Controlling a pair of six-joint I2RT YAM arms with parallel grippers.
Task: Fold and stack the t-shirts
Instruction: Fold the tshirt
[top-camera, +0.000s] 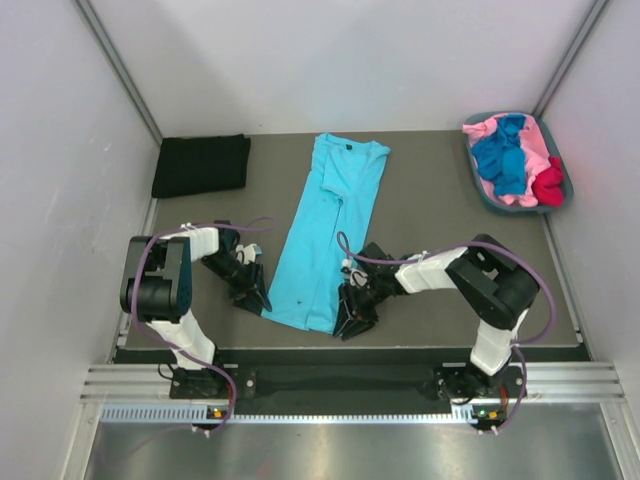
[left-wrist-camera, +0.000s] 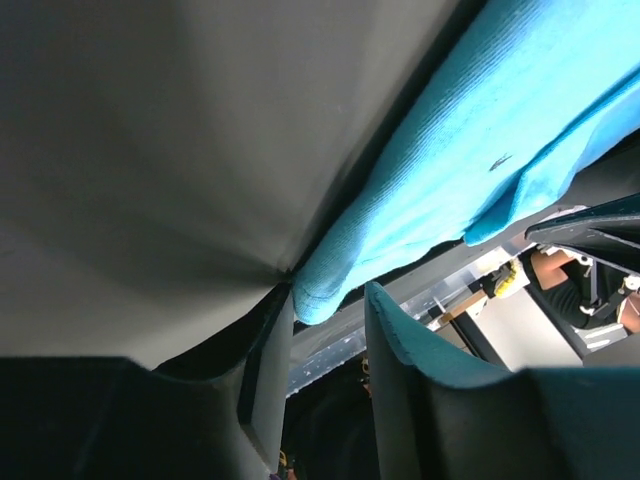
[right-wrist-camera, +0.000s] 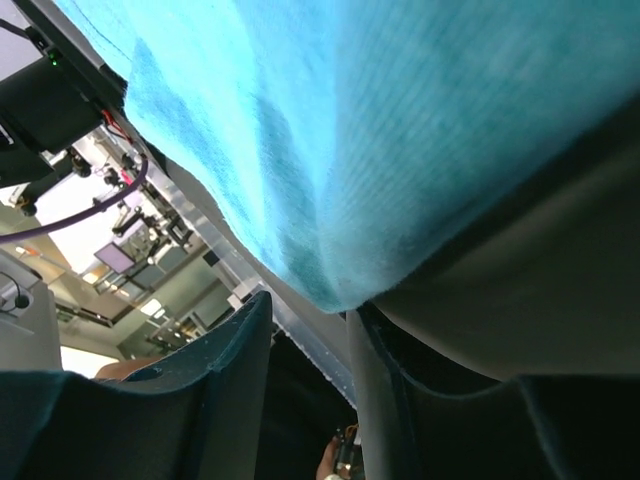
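The light turquoise t-shirt (top-camera: 330, 220) lies folded into a long strip down the middle of the table, collar at the far end. My left gripper (top-camera: 258, 300) is open at the strip's near left corner. In the left wrist view that corner of the shirt (left-wrist-camera: 480, 130) sits between the parted fingers of the gripper (left-wrist-camera: 328, 300). My right gripper (top-camera: 348, 318) is open at the near right corner, and the shirt's edge (right-wrist-camera: 380, 130) hangs at the mouth of the gripper (right-wrist-camera: 310, 308). A folded black t-shirt (top-camera: 200, 165) lies at the far left.
A grey-blue tub (top-camera: 487, 200) at the far right holds pink (top-camera: 535, 145), royal blue (top-camera: 500, 160) and red (top-camera: 548, 187) shirts. The table's front edge runs just on the near side of both grippers. White walls close in the left and right sides.
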